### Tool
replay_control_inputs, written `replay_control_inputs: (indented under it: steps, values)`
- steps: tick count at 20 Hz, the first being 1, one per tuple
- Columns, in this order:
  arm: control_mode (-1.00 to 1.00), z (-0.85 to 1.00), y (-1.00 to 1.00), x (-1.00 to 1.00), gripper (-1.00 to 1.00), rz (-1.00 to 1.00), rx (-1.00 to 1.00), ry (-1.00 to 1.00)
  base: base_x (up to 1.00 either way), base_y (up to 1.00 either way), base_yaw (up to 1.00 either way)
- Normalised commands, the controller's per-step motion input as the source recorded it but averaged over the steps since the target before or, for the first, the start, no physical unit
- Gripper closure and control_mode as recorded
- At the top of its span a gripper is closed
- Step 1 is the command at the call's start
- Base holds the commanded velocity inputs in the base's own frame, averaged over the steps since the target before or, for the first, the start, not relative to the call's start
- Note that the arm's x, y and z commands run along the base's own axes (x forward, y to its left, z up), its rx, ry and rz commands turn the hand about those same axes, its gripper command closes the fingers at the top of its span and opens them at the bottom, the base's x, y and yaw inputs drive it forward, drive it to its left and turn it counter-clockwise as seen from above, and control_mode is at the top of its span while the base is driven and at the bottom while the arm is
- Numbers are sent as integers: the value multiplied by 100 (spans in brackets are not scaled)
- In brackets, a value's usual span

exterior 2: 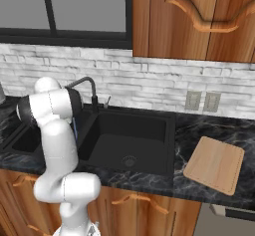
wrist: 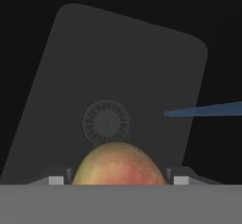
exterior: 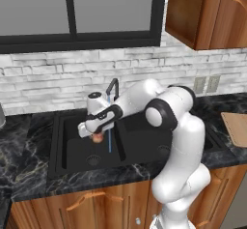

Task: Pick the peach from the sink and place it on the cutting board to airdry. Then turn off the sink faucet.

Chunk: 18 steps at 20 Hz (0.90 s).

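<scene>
The reddish-orange peach (wrist: 118,164) sits between my two fingertips (wrist: 56,180), and my gripper (wrist: 118,180) is shut on it. In the left base view the gripper (exterior: 98,132) holds the peach (exterior: 99,137) above the floor of the left basin of the black sink (exterior: 62,146). The round drain (wrist: 106,122) lies straight below the fruit. The black gooseneck faucet (exterior: 114,87) stands behind, and a thin blue stream of water (exterior: 109,141) runs from it just to the right of the peach. The light wooden cutting board (exterior 2: 215,164) lies on the counter right of the sink.
The sink's central divider (exterior: 120,138) runs just right of the water stream. A brick backsplash with two wall outlets (exterior 2: 201,101) rises behind the dark marble counter (exterior 2: 199,130). Wooden upper cabinets (exterior 2: 194,16) hang above the board's side.
</scene>
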Motion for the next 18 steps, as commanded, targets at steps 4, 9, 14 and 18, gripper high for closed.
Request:
replay_control_inputs:
  steps: [4, 9, 14, 18]
  values:
    - [-100, 65, 0, -28, 100, 0, 3, -1, 0, 0, 0]
    - [-100, 40, -5, -36, 100, -2, 4, -4, 0, 0, 0]
    - [-100, 54, -1, -51, 100, -1, 10, -3, 0, 0, 0]
    - [-100, 64, 0, -52, 100, 0, 10, -4, 0, 0, 0]
